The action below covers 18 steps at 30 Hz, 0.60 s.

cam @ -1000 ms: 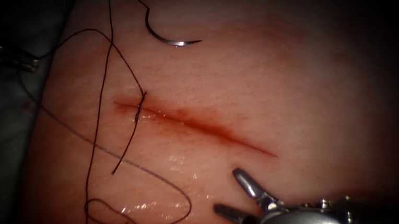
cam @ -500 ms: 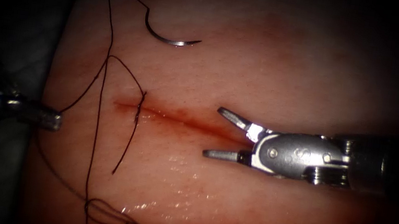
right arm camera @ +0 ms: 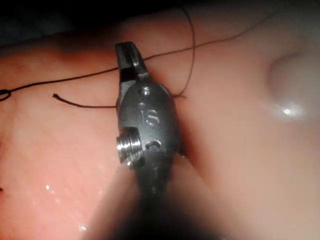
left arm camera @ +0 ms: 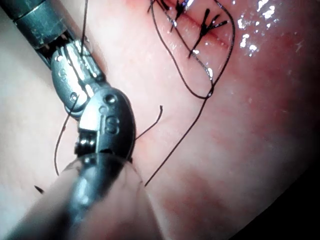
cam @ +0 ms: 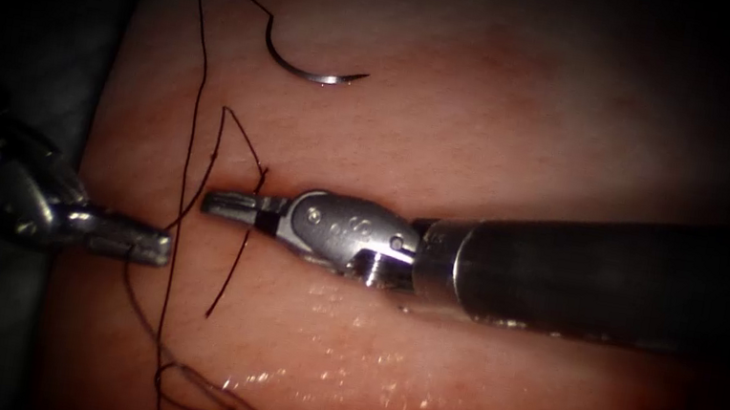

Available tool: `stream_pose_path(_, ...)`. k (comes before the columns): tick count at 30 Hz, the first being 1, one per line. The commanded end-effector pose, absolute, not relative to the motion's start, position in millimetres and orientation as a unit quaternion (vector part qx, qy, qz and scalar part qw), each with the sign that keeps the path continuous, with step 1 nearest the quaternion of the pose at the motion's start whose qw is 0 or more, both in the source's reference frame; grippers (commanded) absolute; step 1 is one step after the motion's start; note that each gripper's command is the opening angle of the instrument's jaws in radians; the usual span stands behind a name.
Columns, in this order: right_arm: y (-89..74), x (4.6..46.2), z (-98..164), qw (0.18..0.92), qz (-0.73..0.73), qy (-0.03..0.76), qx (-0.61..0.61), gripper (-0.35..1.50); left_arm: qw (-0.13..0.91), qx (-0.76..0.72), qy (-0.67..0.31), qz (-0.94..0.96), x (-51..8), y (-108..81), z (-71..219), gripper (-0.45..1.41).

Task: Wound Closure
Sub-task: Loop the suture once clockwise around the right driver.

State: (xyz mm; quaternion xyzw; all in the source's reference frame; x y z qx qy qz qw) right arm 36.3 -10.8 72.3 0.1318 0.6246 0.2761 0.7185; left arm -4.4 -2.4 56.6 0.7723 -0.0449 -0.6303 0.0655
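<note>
In the endoscope view the curved needle [cam: 313,67] lies free on the tissue [cam: 510,140], well above the cut and toward its left end, with neither tool touching it and none of its curve buried. Thread [cam: 187,159] trails from its blunt end up over a peak and then down the left of the tissue to tangled loops near the lower edge.

The right tool [cam: 234,206] reaches in along the line of the cut, its jaws clenched together at the stitch [cam: 256,189] that crosses the cut's left end. Whether they pinch the thread there or only lie over it cannot be told. The left tool [cam: 142,242] sits just left of the cut's end, jaws closed, with a strand running from its tip up toward the stitch; it appears to be grasping that thread.

The right wrist view shows the right tool [right arm camera: 128,56] with its jaws pressed shut, a strand [right arm camera: 75,77] crossing right at the tip and a cut end of thread [right arm camera: 75,102] lying beside it. The left wrist view shows the left tool [left arm camera: 75,82] with thread running along it, and an earlier row of knotted stitches [left arm camera: 205,25] on glistening tissue.
</note>
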Motion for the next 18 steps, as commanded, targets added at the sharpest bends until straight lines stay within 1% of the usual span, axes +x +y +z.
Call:
stream_pose_path(1, -10.7, 38.2, 72.9, 0.712, 0.277, 0.631, 0.137, -0.35, 0.065, 0.774, -0.043, -0.628, -5.1, -2.5, 57.3, -0.45)
stream_pose_path(2, -10.3, 39.1, 72.9, 0.702, 0.28, 0.639, 0.142, -0.35, 0.065, 0.776, -0.041, -0.625, -5.4, -2.6, 57.5, -0.45)
stream_pose_path(5, -9.9, 40.2, 73.1, 0.685, 0.288, 0.653, 0.15, -0.35, 0.061, 0.781, -0.035, -0.621, -5.5, -2.7, 58.3, -0.45)
stream_pose_path(7, -9.0, 41.1, 73.3, 0.652, 0.301, 0.676, 0.166, -0.35, 0.057, 0.785, -0.023, -0.616, -5.2, -2.8, 59.6, -0.45)
stream_pose_path(18, -7.1, 39.9, 70.9, 0.579, 0.311, 0.727, 0.198, -0.35, 0.011, 0.764, 0.01, -0.645, -4.0, -2.4, 65.7, -0.45)
